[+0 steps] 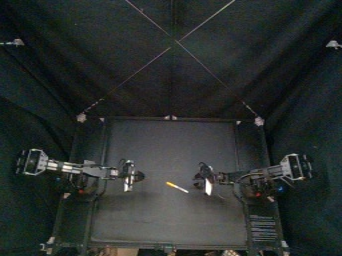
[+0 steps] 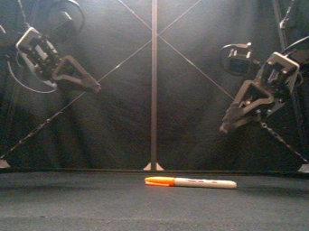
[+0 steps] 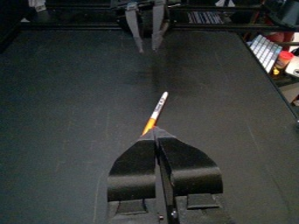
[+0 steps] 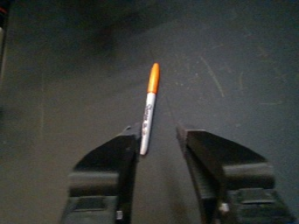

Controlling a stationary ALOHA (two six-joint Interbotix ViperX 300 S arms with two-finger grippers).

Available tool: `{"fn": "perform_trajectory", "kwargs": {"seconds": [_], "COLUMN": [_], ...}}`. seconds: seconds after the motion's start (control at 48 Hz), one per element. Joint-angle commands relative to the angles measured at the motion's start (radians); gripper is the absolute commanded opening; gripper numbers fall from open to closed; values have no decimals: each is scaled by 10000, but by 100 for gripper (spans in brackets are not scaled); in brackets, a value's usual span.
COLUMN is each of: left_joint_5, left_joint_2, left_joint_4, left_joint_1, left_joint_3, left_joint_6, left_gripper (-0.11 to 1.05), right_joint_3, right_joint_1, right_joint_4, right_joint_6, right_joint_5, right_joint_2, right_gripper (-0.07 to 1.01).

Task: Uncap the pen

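A marker pen [image 2: 191, 182] with an orange cap and a white barrel lies flat on the black table [image 1: 160, 215], near its middle [image 1: 174, 186]. Both arms hang raised above the table, one on each side of the pen. My left gripper [image 3: 160, 137] is shut and holds nothing; the pen [image 3: 156, 112] lies just beyond its tips, orange end nearest. My right gripper [image 4: 158, 133] is open, and the pen [image 4: 149, 107] lies on the table past the gap between its jaws, white barrel nearest. Neither gripper touches the pen.
Nothing but the pen lies on the table. In the left wrist view the right arm's gripper [image 3: 146, 31] hangs at the table's far side.
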Motion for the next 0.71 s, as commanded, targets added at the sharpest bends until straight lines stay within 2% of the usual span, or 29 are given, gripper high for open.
{"fn": "perform_trajectory", "kwargs": {"seconds": [0.021, 0.271, 0.417, 0.562, 0.708], "left_joint_5": [-92, -92, -92, -92, -92], "left_joint_2": [460, 1243, 1473, 1611, 1626], "left_joint_4": [15, 31, 31, 46, 46], "left_joint_1": [46, 77, 77, 92, 92], "left_joint_3": [-414, -675, -782, -859, -951], "left_joint_6": [15, 15, 15, 15, 15], "left_gripper": [57, 65, 65, 66, 66], "right_joint_3": [-767, -1810, -2117, -2255, -2255], "right_joint_1": [31, 46, 31, 15, 15], "right_joint_4": [-353, -813, -1104, -1258, -1273], "right_joint_6": [61, 46, 61, 77, 107], "right_joint_5": [337, 1565, 1948, 2148, 2301], "right_joint_2": [736, 1871, 2148, 2316, 2470], "right_gripper": [83, 83, 82, 75, 63]}}
